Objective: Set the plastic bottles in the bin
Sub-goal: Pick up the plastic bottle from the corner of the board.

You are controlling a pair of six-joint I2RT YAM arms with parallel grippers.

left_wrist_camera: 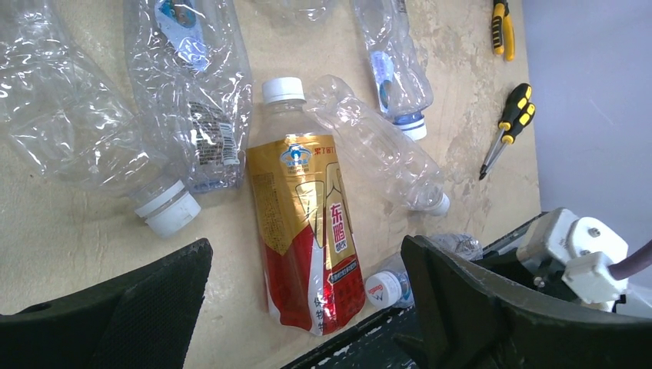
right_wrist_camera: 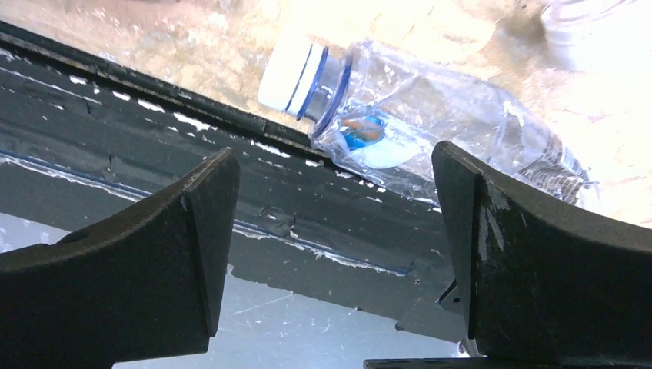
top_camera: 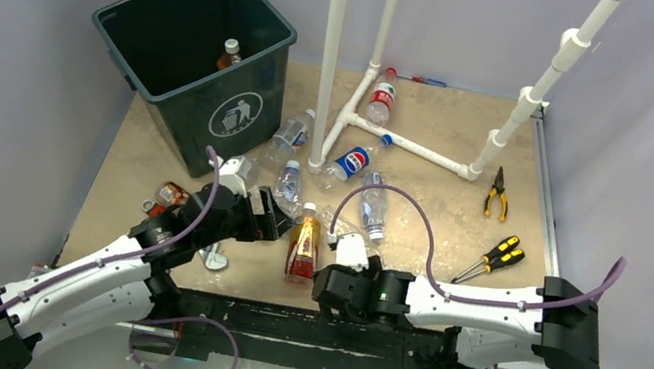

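The left fingers (left_wrist_camera: pixel 138 307) hang spread over the gold-and-red bottle (left_wrist_camera: pixel 307 231) at the table's (top_camera: pixel 550 163) six o'clock. The right fingers (right_wrist_camera: pixel 154 254) are spread too, facing a crushed clear bottle (right_wrist_camera: pixel 430 131) at the table's near edge. The bin (top_camera: pixel 213 114) stands at eleven o'clock.

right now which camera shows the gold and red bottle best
The left wrist view: the gold and red bottle lies there large, white cap and label plain. The top view shows it whole but small. The right wrist view misses it, showing only a crushed clear bottle.

东鹏 on bottle (left_wrist_camera: pixel 304 231) (litter-person on bin (top_camera: pixel 203 117))
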